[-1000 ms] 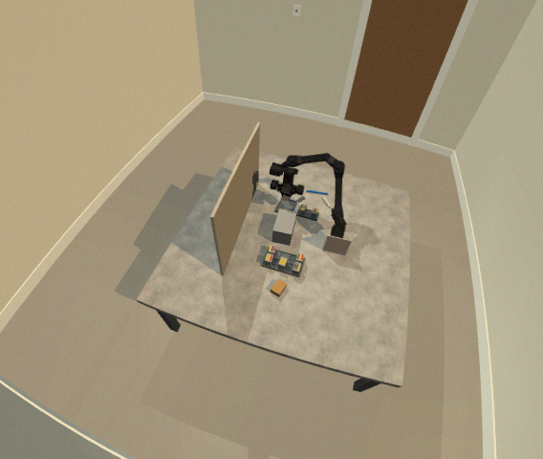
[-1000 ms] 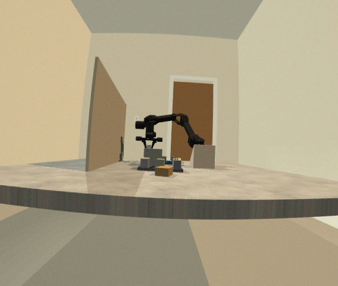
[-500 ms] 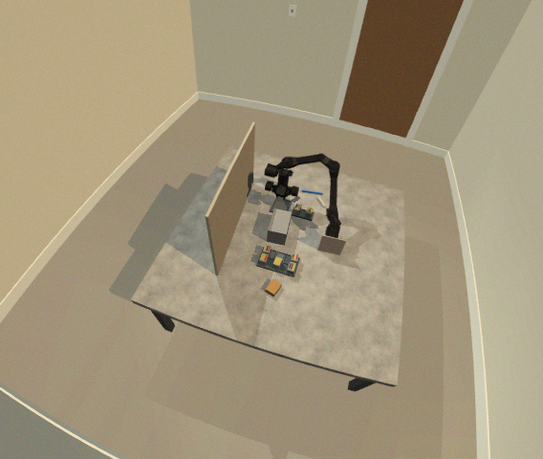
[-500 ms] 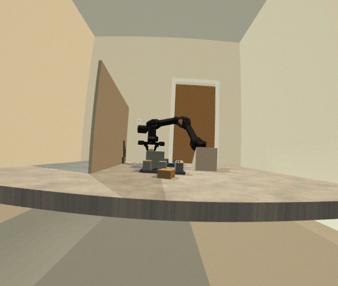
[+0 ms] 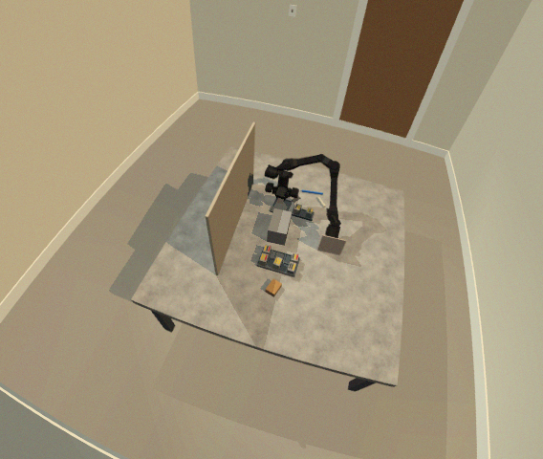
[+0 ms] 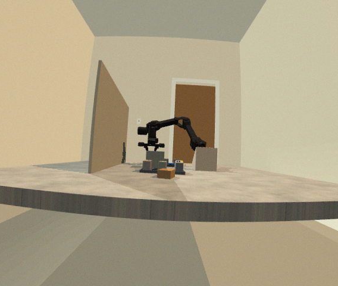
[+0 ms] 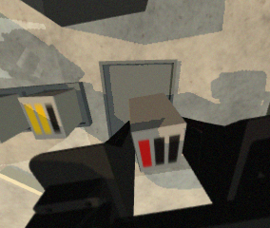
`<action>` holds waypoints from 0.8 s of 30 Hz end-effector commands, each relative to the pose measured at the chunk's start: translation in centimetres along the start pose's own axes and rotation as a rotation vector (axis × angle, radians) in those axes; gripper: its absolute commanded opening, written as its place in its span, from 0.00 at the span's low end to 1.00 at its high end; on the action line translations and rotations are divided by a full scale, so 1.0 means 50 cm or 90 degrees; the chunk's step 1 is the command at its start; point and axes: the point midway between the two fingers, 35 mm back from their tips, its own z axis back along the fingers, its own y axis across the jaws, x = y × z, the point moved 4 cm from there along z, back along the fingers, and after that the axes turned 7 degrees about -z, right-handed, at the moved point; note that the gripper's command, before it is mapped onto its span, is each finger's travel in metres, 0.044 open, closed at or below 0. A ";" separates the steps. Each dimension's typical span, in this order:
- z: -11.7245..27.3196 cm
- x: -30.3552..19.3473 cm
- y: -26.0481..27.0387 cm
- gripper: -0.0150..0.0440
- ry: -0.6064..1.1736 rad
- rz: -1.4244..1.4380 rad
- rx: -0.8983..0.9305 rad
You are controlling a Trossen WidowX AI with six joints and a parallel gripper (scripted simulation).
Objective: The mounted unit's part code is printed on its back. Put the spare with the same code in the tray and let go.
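Observation:
My gripper is shut on a grey spare whose face shows one red and two black bars. It holds it above the near side of the shallow grey tray; the two overlap in the wrist view, and the gap is hard to judge. A small rack beside the tray holds spares with yellow and black bars. A longer rack holds several spares. The mounted unit and the code on its back cannot be made out.
A grey block stands between tray and longer rack. A tall tan panel stands at the left. A pinkish-grey box stands at the right, an orange block in front. A blue strip lies behind.

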 end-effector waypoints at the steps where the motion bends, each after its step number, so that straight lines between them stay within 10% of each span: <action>1: -0.010 0.001 0.003 0.25 -0.002 0.004 0.002; 24: -0.046 -0.001 0.008 0.25 0.000 0.003 0.002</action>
